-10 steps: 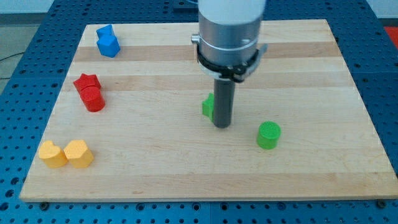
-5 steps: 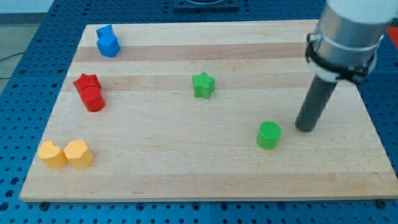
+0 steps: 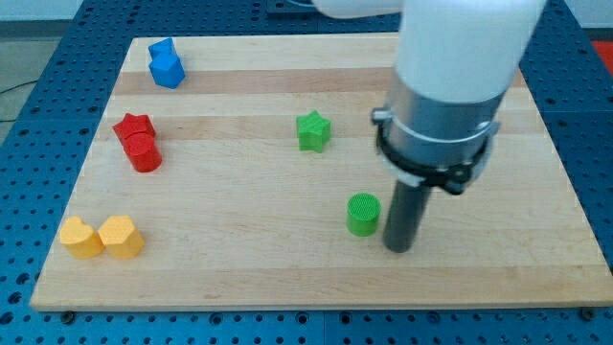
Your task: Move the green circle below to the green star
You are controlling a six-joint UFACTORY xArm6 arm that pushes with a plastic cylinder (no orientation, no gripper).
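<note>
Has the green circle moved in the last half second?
Yes. The green circle has slid toward the view's left, closer to the spot under the green star, which stayed put. My tip sits just to its right.

The arm's white upper body (image 3: 465,38) runs off the view's top edge. The worktop (image 3: 536,192) behind it is partly covered. The two blue blocks (image 3: 166,64) overlap, shapes unclear.

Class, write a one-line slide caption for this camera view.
My tip sits just right of the green circle, which lies below-right of the green star.
</note>
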